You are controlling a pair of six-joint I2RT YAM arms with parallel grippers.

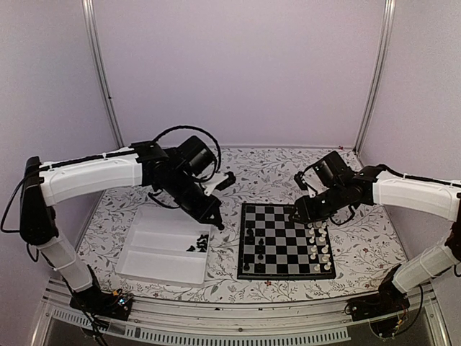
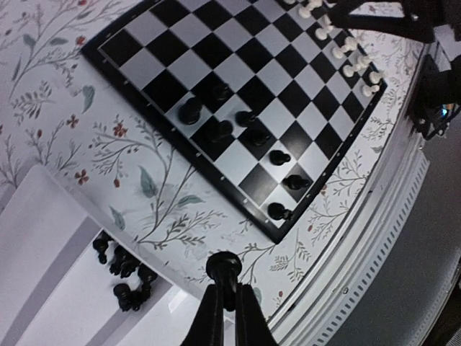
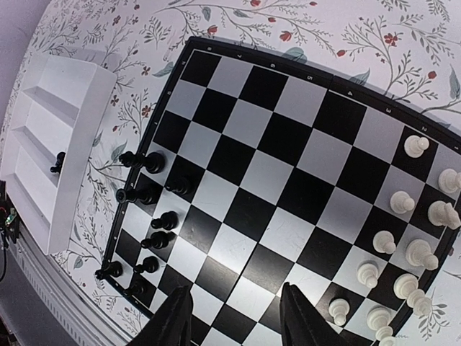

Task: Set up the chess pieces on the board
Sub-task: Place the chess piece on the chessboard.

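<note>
The top camera hangs above and behind the two arm bases, tilted forward and down, far enough back to take in the board (image 1: 284, 245), the white tray (image 1: 155, 252) and both arms. Each wrist camera rides much nearer and looks down past its own fingers. The left fingers (image 2: 207, 317) frame a slanting view from over the tray's corner, the right fingers (image 3: 173, 317) one from above the board; all three views share board and tray.
</note>
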